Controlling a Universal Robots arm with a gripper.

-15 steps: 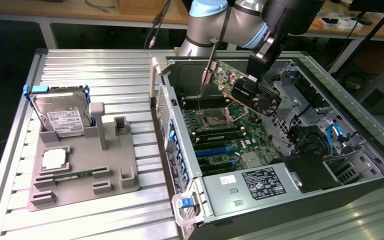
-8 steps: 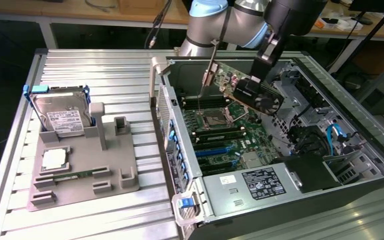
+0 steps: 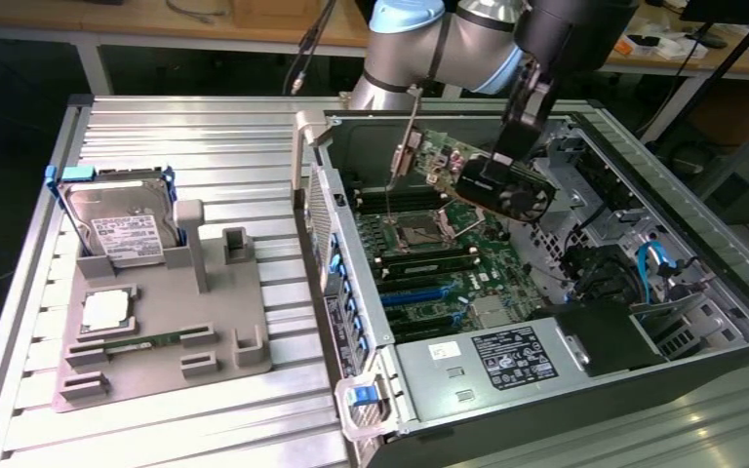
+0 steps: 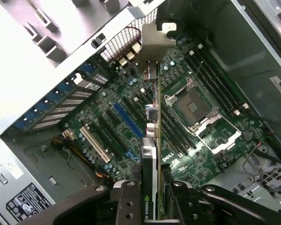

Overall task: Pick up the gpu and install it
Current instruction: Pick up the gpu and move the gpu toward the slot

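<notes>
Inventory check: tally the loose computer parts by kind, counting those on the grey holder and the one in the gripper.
hard drive: 1
processor chip: 1
memory stick: 1
gpu, held in the gripper: 1
Total: 4

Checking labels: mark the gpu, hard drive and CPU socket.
gpu [image 3: 507, 191], exterior view, on its black cooler block.
hard drive [image 3: 130, 237], exterior view, on its white label.
CPU socket [image 4: 192, 107], wrist view, on the socket's centre.

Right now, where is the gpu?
In the exterior view the gpu hangs clamped in the fingers over the open computer case, above the motherboard, right of that view's centre.
</notes>
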